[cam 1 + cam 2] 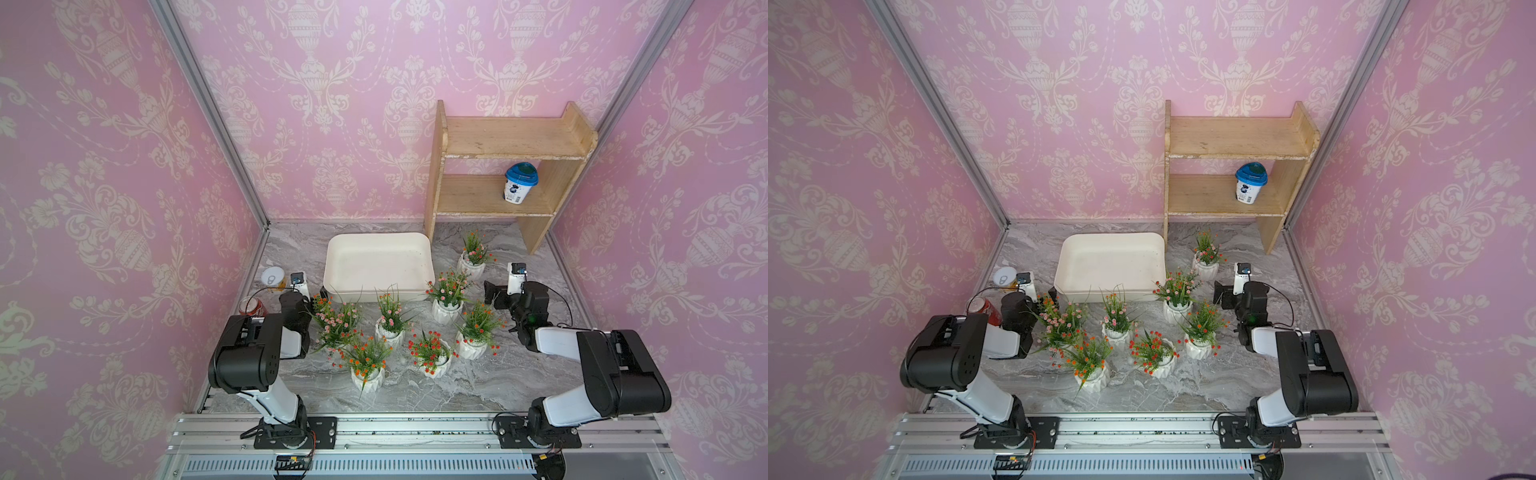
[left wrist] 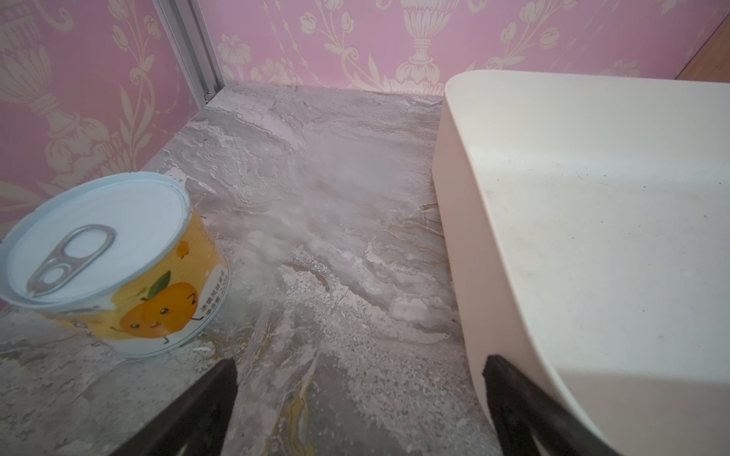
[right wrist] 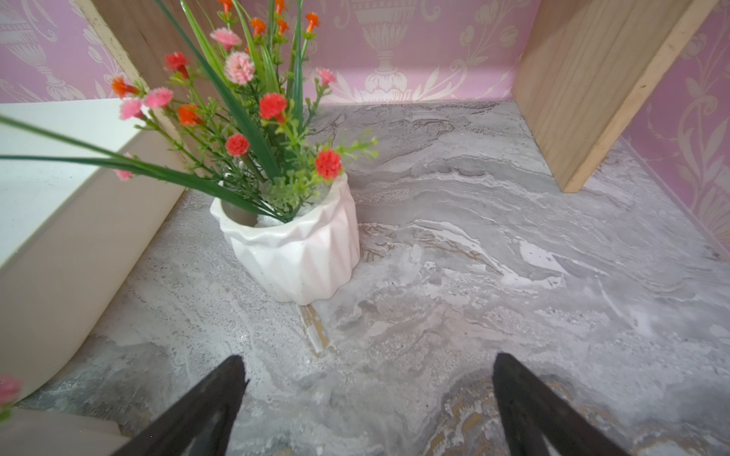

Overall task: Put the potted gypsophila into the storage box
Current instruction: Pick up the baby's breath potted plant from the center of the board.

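Note:
The cream storage box [image 1: 378, 262] [image 1: 1111, 259] lies at the back middle of the marble table and holds nothing. Several potted gypsophila stand in front of it and to its right, among them a pot with orange blossoms [image 1: 368, 378] and a red one [image 1: 434, 365]. My left gripper [image 1: 306, 293] [image 2: 360, 361] is open over bare table, one finger beside the box's near left corner [image 2: 513, 316]. Right of the box, my right gripper [image 1: 513, 291] [image 3: 369, 358] is open and apart from the far right pot [image 3: 296, 256] [image 1: 471, 268].
A wooden two-tier shelf [image 1: 511, 141] stands at the back right with a blue-lidded cup [image 1: 519, 183] on its lower board. An orange fruit can [image 2: 118, 268] [image 1: 273, 277] and a red soda can [image 1: 251, 307] stand left of my left gripper. Pink walls close three sides.

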You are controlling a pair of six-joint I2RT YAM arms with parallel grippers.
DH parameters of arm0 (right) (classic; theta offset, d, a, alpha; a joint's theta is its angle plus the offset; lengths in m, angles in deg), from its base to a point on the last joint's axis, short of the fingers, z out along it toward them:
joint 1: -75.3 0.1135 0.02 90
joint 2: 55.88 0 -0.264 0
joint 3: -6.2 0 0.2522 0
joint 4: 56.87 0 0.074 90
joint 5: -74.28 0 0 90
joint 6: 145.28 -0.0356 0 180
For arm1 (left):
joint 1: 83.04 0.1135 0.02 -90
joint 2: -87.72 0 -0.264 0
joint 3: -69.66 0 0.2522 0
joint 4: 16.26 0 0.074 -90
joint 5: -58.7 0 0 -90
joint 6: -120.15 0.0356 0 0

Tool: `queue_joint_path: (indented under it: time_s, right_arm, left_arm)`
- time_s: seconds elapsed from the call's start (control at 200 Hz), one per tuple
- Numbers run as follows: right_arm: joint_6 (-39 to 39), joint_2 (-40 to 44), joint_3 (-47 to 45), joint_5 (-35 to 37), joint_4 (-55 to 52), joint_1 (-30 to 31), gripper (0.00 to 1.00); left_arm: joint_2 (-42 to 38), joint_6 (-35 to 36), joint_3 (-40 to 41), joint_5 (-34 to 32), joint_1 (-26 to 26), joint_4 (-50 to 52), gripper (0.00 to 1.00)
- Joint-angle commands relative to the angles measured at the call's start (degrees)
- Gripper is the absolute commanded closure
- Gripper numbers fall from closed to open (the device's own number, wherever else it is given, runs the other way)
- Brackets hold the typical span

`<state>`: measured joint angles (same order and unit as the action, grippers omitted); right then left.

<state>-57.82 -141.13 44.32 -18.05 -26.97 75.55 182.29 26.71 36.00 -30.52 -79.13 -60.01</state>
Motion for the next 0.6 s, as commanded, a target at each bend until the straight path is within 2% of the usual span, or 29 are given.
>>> queue_joint_path:
  time_s: [0.0,0.595]
  right_arm:
    - [1.1,-0.5,-0.5,0.2,0.1,0.2,0.0]
    - [1.1,-0.5,-0.6,0.2,0.1,0.2,0.0]
  left_arm:
    - [-0.8,1.6,-0.8,1.2,-0.2,0.4,0.01]
    - [-1.0,1.5,-0.6,1.0,-0.1,0.1,0.01]
